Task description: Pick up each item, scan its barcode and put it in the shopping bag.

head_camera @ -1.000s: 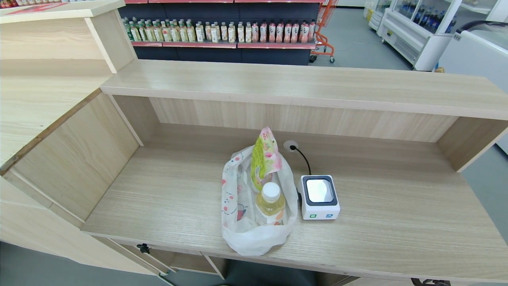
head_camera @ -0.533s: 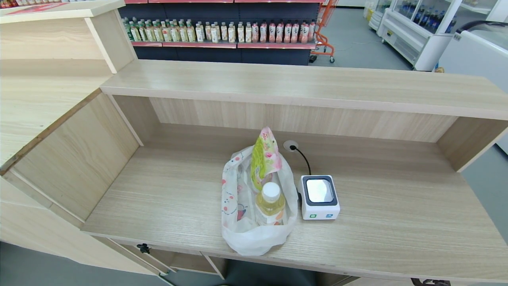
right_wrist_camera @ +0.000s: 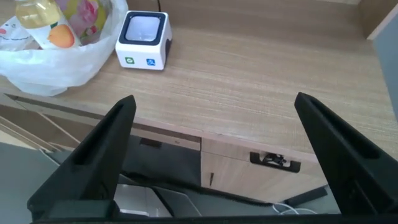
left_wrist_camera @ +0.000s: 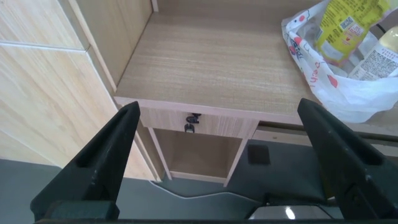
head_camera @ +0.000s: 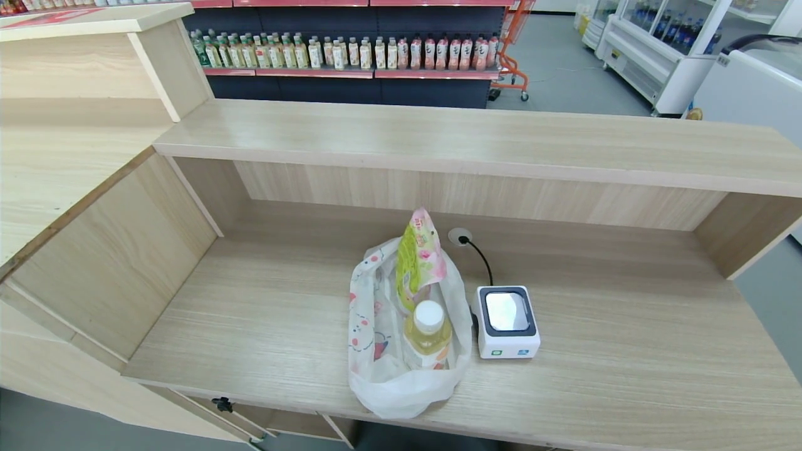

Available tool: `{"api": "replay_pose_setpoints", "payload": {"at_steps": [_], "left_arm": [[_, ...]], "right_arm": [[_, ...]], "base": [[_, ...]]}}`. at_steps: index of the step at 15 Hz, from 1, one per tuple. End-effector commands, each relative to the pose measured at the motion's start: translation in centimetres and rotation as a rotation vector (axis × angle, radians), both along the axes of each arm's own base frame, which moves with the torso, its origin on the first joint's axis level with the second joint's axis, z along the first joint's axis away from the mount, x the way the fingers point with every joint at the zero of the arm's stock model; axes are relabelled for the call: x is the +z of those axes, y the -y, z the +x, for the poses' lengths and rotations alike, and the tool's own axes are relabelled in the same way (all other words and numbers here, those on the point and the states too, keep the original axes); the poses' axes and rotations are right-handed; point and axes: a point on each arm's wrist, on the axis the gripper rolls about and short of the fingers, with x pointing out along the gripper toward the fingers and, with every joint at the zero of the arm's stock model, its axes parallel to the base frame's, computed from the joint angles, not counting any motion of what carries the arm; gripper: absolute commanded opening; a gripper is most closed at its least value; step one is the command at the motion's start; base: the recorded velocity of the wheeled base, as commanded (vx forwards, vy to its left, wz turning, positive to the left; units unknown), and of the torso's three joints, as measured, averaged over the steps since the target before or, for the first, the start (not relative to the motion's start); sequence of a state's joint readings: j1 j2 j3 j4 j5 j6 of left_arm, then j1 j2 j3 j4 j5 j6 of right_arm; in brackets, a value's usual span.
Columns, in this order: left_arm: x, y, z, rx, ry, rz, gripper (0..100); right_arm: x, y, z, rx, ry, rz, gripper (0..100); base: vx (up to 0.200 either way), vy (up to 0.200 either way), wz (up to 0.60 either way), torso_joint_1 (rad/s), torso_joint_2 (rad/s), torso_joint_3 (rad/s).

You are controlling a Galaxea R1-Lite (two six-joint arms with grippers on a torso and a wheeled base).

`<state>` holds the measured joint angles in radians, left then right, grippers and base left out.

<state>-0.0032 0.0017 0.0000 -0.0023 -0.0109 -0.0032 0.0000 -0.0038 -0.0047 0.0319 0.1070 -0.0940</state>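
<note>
Left claw (left_wrist_camera: pixel 217 112) and right claw (right_wrist_camera: pixel 216 102) we log wide, empty; shopping bag (head_camera: pixel 371 351) holds bottle (head_camera: pixel 428 322) and pouch (head_camera: pixel 420 257), beside scanner (head_camera: pixel 506 319)

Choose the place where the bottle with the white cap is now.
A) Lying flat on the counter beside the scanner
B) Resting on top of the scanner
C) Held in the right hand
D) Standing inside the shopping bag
D: the bottle stands upright inside the shopping bag, just in front of the snack pouch, while the scanner sits on the counter beside the bag with nothing on it.
</note>
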Motion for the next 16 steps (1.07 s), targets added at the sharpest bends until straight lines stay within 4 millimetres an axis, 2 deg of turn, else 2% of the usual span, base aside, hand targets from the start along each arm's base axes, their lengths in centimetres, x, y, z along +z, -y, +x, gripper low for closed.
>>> {"api": "replay_pose_setpoints", "payload": {"at_steps": [1, 3, 16], "left_arm": [[0.01, 0.00, 0.01, 0.000, -0.001, 0.002, 100], [0.01, 0.00, 0.00, 0.000, 0.001, 0.003, 100], [0.01, 0.00, 0.00, 0.000, 0.001, -0.001, 100]], "right_arm": [[0.00, 0.00, 0.03, 0.000, -0.004, 0.000, 100], [0.00, 0.00, 0.03, 0.000, -0.005, 0.005, 100], [0.00, 0.00, 0.03, 0.000, -0.005, 0.007, 100]], "base": [[0.200, 0.000, 0.00, 0.017, 0.01, 0.002], [0.200, 0.000, 0.00, 0.010, 0.00, 0.005], [0.000, 0.000, 0.00, 0.000, 0.00, 0.000]]}}
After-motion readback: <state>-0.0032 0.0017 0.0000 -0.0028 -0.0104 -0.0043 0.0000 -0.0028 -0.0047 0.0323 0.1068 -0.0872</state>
